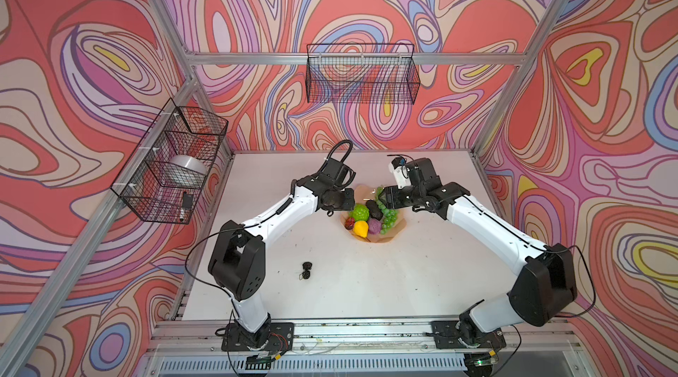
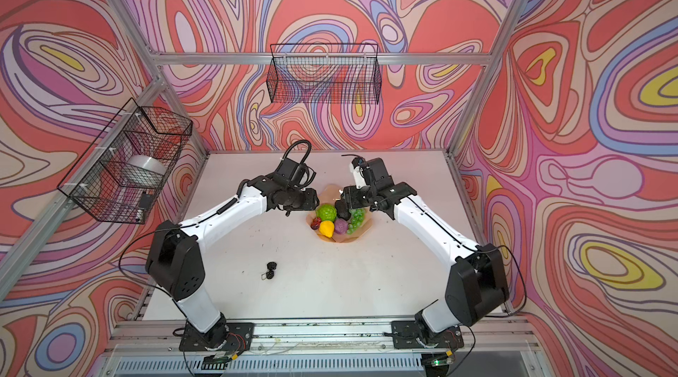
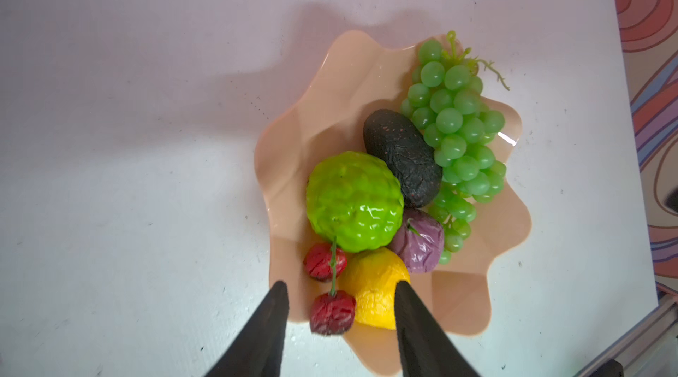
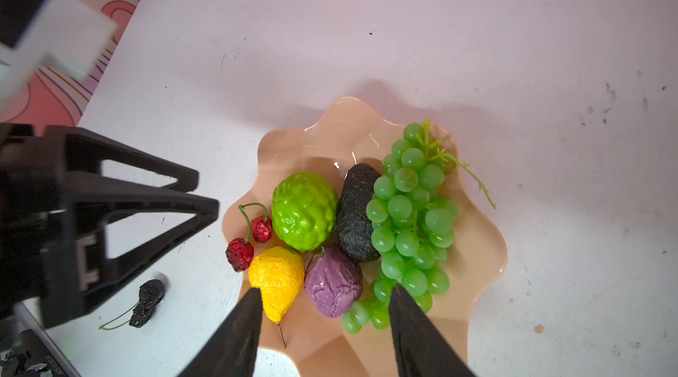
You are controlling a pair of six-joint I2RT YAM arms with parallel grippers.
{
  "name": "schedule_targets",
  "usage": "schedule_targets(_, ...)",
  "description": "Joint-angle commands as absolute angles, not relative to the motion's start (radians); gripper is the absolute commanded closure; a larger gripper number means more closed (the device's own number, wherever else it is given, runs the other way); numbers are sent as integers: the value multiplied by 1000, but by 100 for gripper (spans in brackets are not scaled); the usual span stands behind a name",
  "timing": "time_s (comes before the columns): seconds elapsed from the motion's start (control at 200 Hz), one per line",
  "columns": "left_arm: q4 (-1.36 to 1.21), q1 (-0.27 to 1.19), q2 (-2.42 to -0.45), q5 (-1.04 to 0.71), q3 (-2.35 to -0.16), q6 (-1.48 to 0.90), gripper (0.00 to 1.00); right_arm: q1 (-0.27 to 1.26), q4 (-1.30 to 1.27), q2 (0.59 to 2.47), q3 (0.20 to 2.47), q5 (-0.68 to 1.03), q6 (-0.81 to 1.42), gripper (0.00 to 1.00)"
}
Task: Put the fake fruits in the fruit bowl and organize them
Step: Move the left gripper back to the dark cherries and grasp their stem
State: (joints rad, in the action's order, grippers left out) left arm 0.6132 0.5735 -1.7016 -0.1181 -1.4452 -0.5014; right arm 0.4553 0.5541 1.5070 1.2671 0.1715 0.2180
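The peach-pink fruit bowl [image 1: 398, 226] [image 3: 319, 107] [image 4: 477, 246] stands mid-table. In it lie the green grape bunch [image 3: 455, 129] [image 4: 407, 210], dark avocado [image 3: 401, 156], bumpy lime-green ball [image 3: 354, 200] [image 1: 358, 213], yellow fruit [image 3: 374, 290] [image 4: 277, 276] and purple ball [image 3: 418, 241] [image 4: 332, 281]. The red cherry pair [image 3: 332, 311] [image 4: 240, 254] rests on the bowl's left rim. My left gripper [image 3: 341, 285] [image 4: 207, 191] hangs open just over the cherries, touching neither. My right gripper [image 4: 324, 289] [image 1: 381, 197] is open above the bowl's far right side. The black berries [image 1: 306, 270] [image 4: 148, 301] lie on the table.
A wire basket [image 1: 172, 162] on the left wall holds a silver metal bowl [image 1: 189, 167]. Another wire basket [image 1: 361, 74] hangs on the back wall. The white table [image 1: 367, 283] ends at the aluminium rail in front, where both arm bases stand.
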Motion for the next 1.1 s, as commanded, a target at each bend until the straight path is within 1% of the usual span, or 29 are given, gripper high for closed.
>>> schedule_targets(0.0, 778, 556, -1622, -76, -1441, -511, 44, 461, 568, 1479, 1296, 161, 205, 42)
schedule_targets(0.075, 832, 546, -1561, -69, -1396, -526, 40, 463, 563, 1475, 1292, 160, 206, 42)
schedule_targets(0.21, 945, 540, -1477, -40, -1305, -583, 36, 465, 528, 1471, 1266, 160, 220, 42)
schedule_targets(0.386, 952, 540, -1358, -78, -1103, -715, 36, 475, 506, 1490, 1253, 178, 229, 42)
schedule_targets(0.616, 1027, 542, -1248, -53, -956, -878, 36, 476, 502, 1515, 1257, 186, 224, 42)
schedule_targets(0.691, 1037, 541, -1230, -33, -921, -904, 38, 476, 489, 1519, 1253, 194, 232, 42)
schedule_targets(0.811, 990, 543, -1205, -85, -832, -954, 42, 482, 482, 1525, 1248, 196, 241, 42)
schedule_targets(0.891, 968, 542, -1196, -85, -782, -976, 45, 482, 480, 1523, 1240, 190, 241, 42)
schedule_targets(1.017, 951, 542, -1190, -48, -755, -982, 47, 482, 482, 1521, 1232, 191, 242, 42)
schedule_targets(1.092, 919, 541, -1204, -54, -747, -980, 50, 483, 481, 1522, 1230, 192, 242, 42)
